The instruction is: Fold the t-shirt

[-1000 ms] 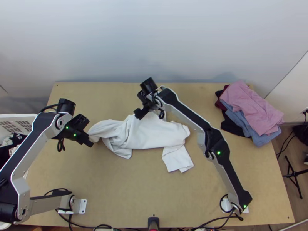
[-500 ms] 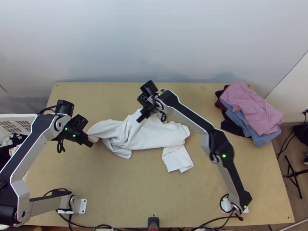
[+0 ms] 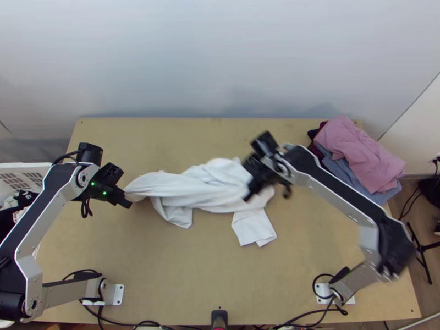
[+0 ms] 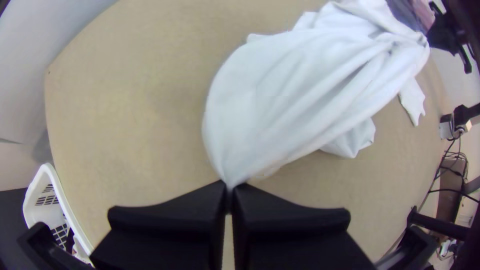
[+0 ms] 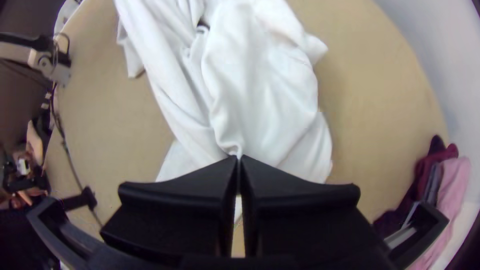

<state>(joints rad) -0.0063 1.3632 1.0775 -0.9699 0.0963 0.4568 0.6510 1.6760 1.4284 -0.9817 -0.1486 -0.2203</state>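
White t-shirt (image 3: 212,190) bunched across the wooden tabletop (image 3: 176,269), the left jaws and right jaws each closed on an end, apparently for straightening, which next calls for spreading it flat before folding.

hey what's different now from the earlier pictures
The right tool has moved right and toward the table's near edge, drawing the white shirt's middle folds rightward. It is now shut on the shirt; whether it already held it before, I can't tell. The left tool stayed about where it was, shut on the shirt's left end. The clothes pile stayed put.
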